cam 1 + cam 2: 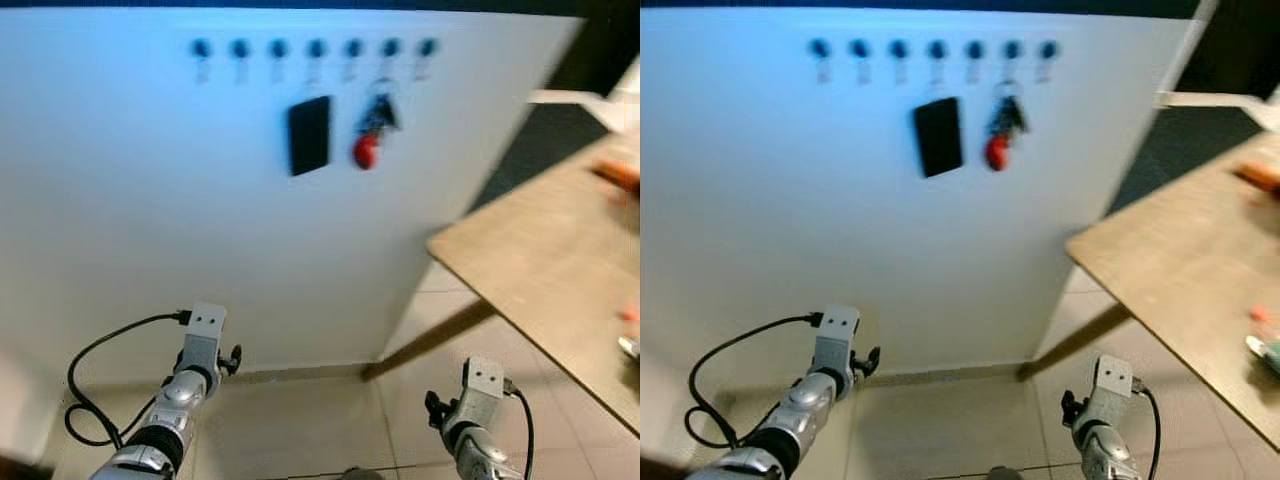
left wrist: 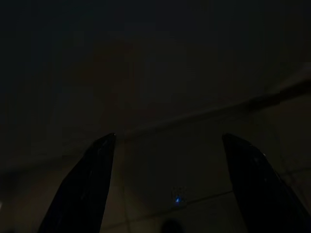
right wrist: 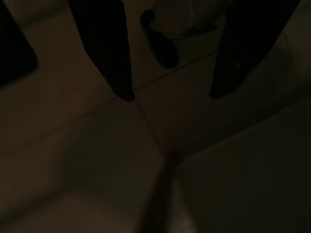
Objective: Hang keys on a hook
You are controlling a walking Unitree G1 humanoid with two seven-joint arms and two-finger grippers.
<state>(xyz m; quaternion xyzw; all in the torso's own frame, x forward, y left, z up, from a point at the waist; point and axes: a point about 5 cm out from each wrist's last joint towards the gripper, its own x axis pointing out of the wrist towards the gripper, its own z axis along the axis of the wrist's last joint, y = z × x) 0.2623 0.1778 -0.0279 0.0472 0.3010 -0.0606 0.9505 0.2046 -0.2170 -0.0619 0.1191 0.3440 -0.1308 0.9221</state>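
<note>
A bunch of keys (image 1: 376, 118) with a round red fob (image 1: 366, 152) hangs from the second hook from the right (image 1: 390, 47) in a row of dark hooks (image 1: 315, 48) high on the white wall panel. Both arms hang low in front of the wall, far below the keys: the left arm (image 1: 192, 375) and the right arm (image 1: 476, 405). In the dark left wrist view my left gripper (image 2: 169, 138) is open over the floor with nothing between its fingers. My right gripper (image 3: 171, 96) is open too, over floor tiles.
A black rectangular object (image 1: 309, 135) hangs on the wall just left of the keys. A wooden table (image 1: 540, 265) juts in from the right, with small items (image 1: 1265, 345) near its edge. Tiled floor (image 1: 300, 420) lies below the wall.
</note>
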